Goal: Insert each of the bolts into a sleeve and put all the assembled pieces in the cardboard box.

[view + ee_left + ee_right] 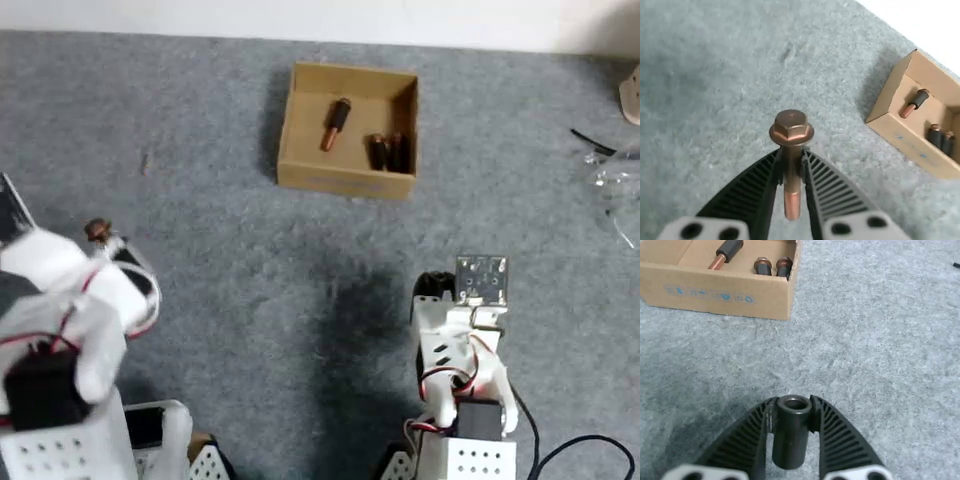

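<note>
The left hand (791,156) clamps a copper bolt (791,131) by its shank, while the right hand (792,402) grips a black sleeve (791,437).

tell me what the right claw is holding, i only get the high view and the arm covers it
Observer: The right claw is shut on a black sleeve; its bore is empty.
Operator: and the other arm, where does it grip
Observer: The left claw pinches the bolt by the shank; the hex head stands free past the tips.
Operator: the two dark lumps lying side by side, finished ones
Observer: Yes, both assembled pieces in the cardboard box show a copper bolt head at one end.
</note>
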`<state>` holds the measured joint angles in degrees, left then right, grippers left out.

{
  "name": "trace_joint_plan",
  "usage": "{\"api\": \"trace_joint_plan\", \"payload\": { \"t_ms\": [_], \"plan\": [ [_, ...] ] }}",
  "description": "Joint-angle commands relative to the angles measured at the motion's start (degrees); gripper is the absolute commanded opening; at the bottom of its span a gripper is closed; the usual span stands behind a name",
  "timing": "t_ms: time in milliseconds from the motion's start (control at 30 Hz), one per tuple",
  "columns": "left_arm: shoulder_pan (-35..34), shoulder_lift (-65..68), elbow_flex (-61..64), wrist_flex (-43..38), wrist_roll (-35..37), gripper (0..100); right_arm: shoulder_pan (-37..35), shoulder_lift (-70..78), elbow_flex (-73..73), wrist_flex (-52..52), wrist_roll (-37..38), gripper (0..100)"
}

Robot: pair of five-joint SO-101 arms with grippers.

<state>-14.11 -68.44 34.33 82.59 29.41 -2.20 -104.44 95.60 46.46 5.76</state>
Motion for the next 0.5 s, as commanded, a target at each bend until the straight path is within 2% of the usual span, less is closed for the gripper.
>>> {"api": "trace_joint_plan", "payload": {
  "t_ms": [0, 267, 367, 467],
  "plan": [
    [0.92, -12.18, 12.35, -9.23, -5.27, 1, 0.22, -0.84, 4.53, -2.42, 0.79, 0.5],
    [1.27, -31.78, 37.85, -29.89, -5.36, 1, 0.22, -0.84, 4.53, -2.68, 0.62, 0.5],
    [4.97, -37.49, 45.32, -37.45, -5.27, 1, 0.22, -0.84, 5.23, -5.67, 0.35, 0.5],
    [9.98, -36.00, 49.01, -42.90, -5.19, 1, -0.84, -0.84, 7.78, -6.37, 0.35, 0.5]
  ]
}}
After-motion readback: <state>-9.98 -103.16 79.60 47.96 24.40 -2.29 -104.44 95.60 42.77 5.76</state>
